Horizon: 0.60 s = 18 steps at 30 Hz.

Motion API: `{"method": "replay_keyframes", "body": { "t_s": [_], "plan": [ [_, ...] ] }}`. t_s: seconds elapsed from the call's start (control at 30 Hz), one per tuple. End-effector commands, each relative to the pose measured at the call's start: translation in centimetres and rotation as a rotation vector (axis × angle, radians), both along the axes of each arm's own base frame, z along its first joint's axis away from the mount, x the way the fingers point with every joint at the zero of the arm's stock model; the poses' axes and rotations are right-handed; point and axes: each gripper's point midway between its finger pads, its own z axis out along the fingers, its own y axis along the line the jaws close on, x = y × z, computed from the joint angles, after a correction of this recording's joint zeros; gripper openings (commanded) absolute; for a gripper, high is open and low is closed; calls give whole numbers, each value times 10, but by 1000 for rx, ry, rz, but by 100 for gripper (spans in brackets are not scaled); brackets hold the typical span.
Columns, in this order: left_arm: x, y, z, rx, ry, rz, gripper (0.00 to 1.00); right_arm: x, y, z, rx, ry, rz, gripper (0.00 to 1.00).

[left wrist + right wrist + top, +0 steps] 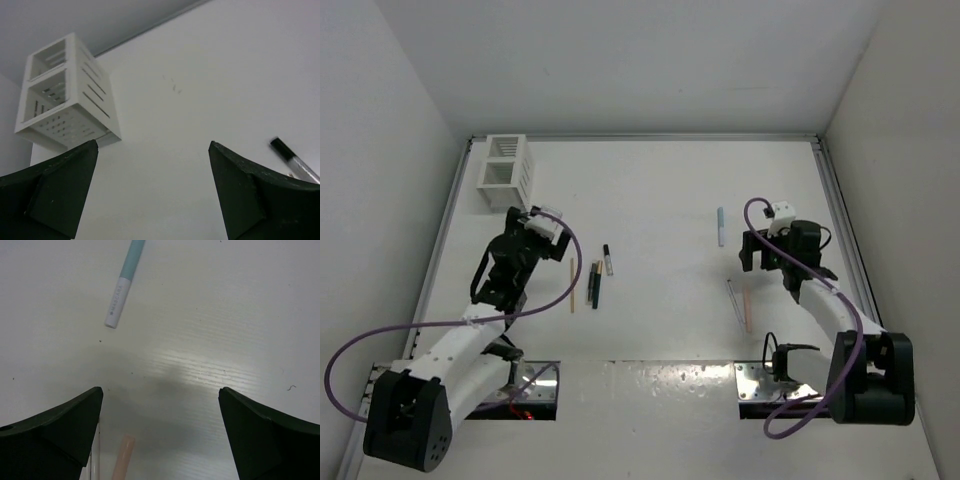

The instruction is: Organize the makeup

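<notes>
Lying loose on the white table, the makeup falls into two groups. Ahead of the left arm, a thin tan stick, a dark blue pencil with a gold end and a black-and-white tube lie roughly parallel and close together. On the right side, a light blue and white tube lies farther back. Nearer the bases, a clear stick lies just beside a pink stick.

The left gripper, fingers spread wide and holding nothing, hovers between the left group and the white slatted two-compartment box in the far left corner. A purple cable arcs from that wrist close past the tan stick's far end.

The right gripper, likewise spread and empty, hangs over bare table between the light blue tube and the pink and clear sticks. Their ends show beside the finger at the left of its wrist view.
</notes>
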Motion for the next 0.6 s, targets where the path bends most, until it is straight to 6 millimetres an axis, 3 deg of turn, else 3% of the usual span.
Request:
{"method": "replay_keyframes", "body": {
  "t_s": [0.0,0.03,0.07,0.1,0.13,0.17,0.2,0.23,0.3,0.37,0.43,0.47,0.5,0.53,0.57],
  "plan": [
    [-23,-19,-23,206,187,-143,99,-21,2,3,-72,153,57,100],
    [-25,-23,-19,210,201,-156,99,-6,-4,25,-126,120,34,100],
    [-25,-26,-18,217,226,-169,99,-19,-10,18,-161,196,20,100],
    [-27,-34,-10,204,267,-199,99,-19,-18,18,-255,219,4,100],
    [-27,-43,-17,181,322,-221,99,-8,-29,37,-328,193,-47,100],
    [-26,-49,-17,134,362,-228,99,-8,-34,40,-349,208,-68,100],
    [-26,-55,-17,82,405,-232,99,-23,-36,28,-339,311,-96,100],
    [-26,-64,-11,-28,463,-244,96,-17,-43,40,-320,304,-141,100],
    [-22,-71,-31,-113,583,-218,79,-17,-40,43,-184,336,-212,100],
    [-16,-57,-47,-177,686,-41,76,-18,-34,41,-103,330,-222,100],
    [-23,-53,-79,-148,864,20,64,-19,-29,40,-57,339,-255,93],
    [-26,-50,-89,-138,914,50,57,-19,-28,40,-46,345,-278,82],
    [-30,-47,-99,-129,964,75,53,-27,-28,36,-54,388,-286,77],
    [-39,-45,-115,-115,1038,96,51,-30,-28,32,-75,415,-292,74],
    [-40,-47,-119,-116,1051,91,51,-29,-28,34,-76,421,-295,73]
  ]
}}
